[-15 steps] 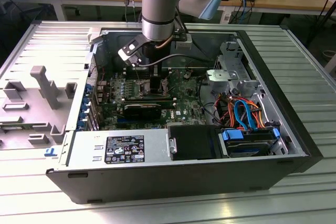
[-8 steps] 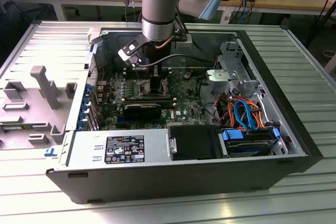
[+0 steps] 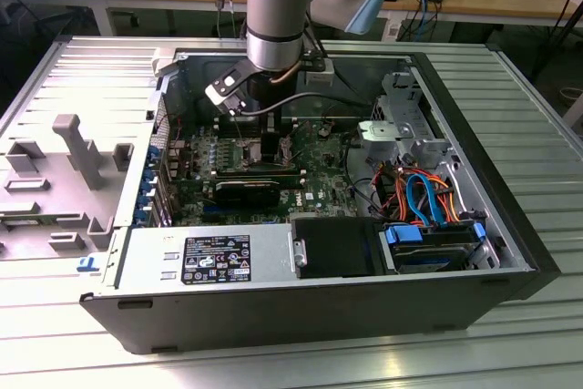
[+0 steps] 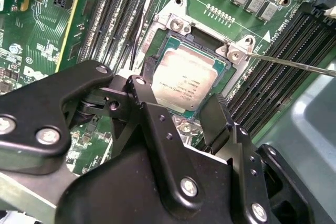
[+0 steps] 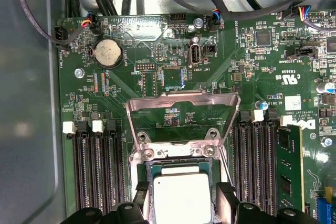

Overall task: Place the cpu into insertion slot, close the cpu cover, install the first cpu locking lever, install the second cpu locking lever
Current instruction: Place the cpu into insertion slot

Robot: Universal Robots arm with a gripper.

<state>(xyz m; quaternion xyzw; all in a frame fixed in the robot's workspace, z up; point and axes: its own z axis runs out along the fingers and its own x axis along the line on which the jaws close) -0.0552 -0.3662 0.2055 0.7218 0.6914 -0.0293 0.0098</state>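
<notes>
**Pincer released over the seated cpu, cover up**

The gripper (image 5: 182,208) hangs low over the socket with its black fingers (image 5: 228,203) spread, one on either side of the cpu (image 4: 181,77). In the first wrist view a thin dark gap shows between each finger and the chip's edge, so it grips nothing.

The cpu lies flat in the insertion slot (image 5: 178,164), silver top upward, square with the socket's rim. The cpu cover (image 5: 181,99) stands tilted up on its hinge at the socket's far edge, and the green motherboard (image 5: 131,61) shows through its window. In the second wrist view a thin metal locking lever (image 4: 294,62) juts out from a screwed corner of the socket, out over the memory slots (image 5: 100,166), which run in rows along both sides of the socket. A round coin battery (image 5: 107,52) sits beyond the cover.

In the exterior view the arm (image 3: 278,6) reaches straight down into the open computer case (image 3: 510,179), which lies on its side on a slatted metal table (image 3: 510,70). A labelled power supply (image 3: 214,260) fills the case's near edge, with orange and blue cables (image 3: 424,198) towards the exterior view's right.
</notes>
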